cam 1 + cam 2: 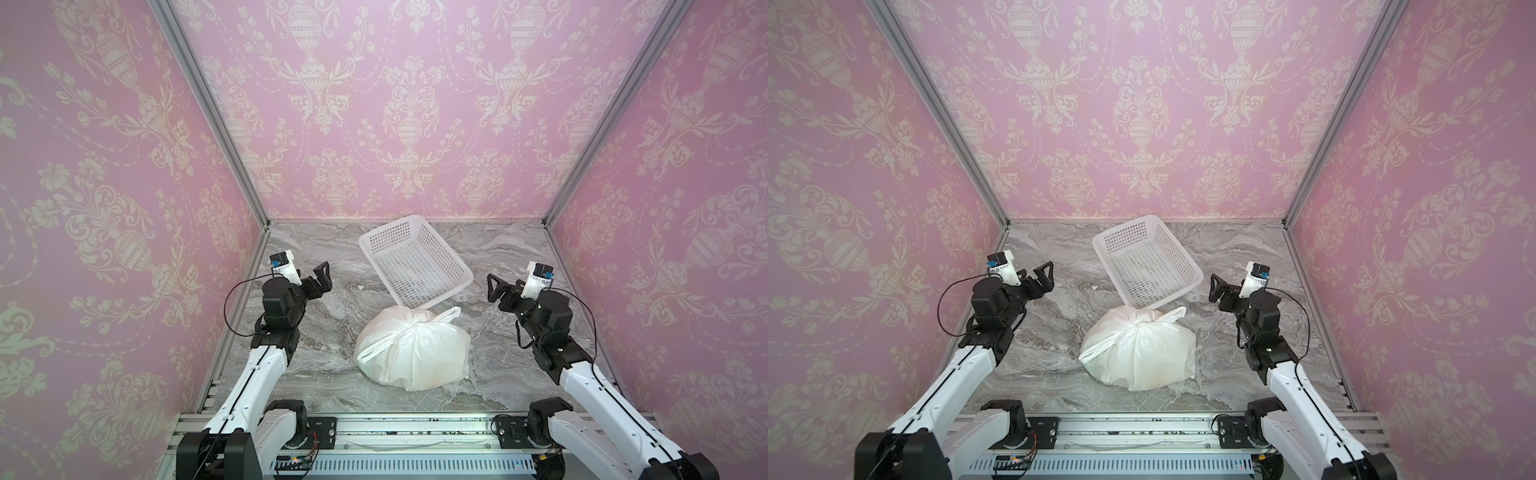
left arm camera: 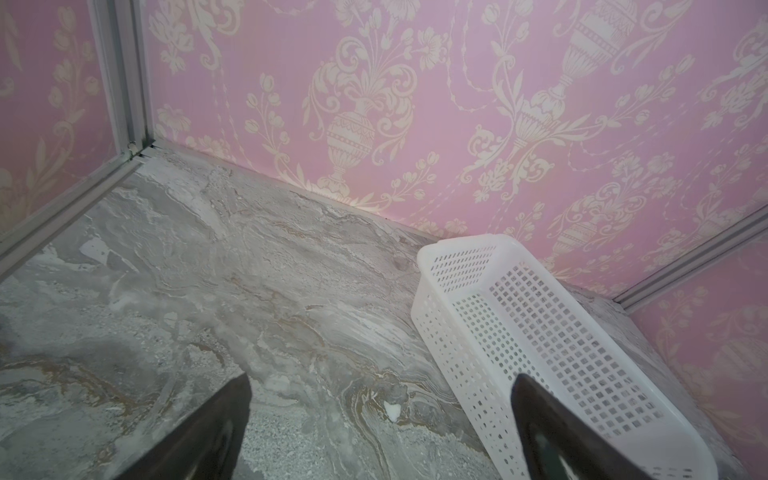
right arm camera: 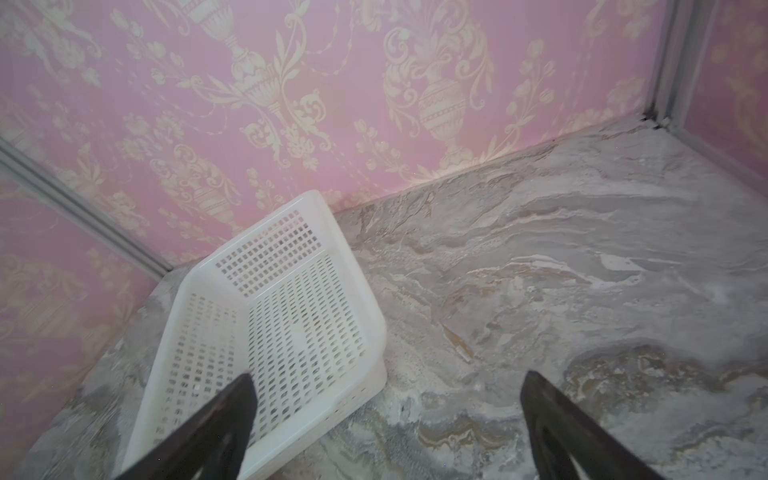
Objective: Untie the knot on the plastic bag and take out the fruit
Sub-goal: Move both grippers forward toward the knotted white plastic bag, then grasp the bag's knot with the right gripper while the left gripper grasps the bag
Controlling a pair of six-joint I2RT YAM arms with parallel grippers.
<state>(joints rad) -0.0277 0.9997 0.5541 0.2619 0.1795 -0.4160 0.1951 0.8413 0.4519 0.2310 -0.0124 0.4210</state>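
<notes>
While the knot is sitting tied on top of the plastic bag, nothing of the task is showing as done. The bag is resting full and rounded on the table, near the front middle, with one handle loop poking out to the right of the knot and another trailing down the bag's left flank. The fruit is hiding inside, and the white plastic is giving away no shape or colour that can be named.

Just behind the bag, a white basket is lying askew and empty. Its near corner is coming right up to the bag's top in both top views, though whether the two are touching cannot be told.

The left gripper is hovering well apart from the bag on its left, with its fingers spread wide and nothing between them. The right gripper is hovering well apart on the other side, its fingers equally spread and empty. Both are pointing inward toward the basket rather than down at the knot.

By my reading, every step is waiting: reaching the knot, pulling the loops loose, opening the mouth of the bag and lifting out each piece.
</notes>
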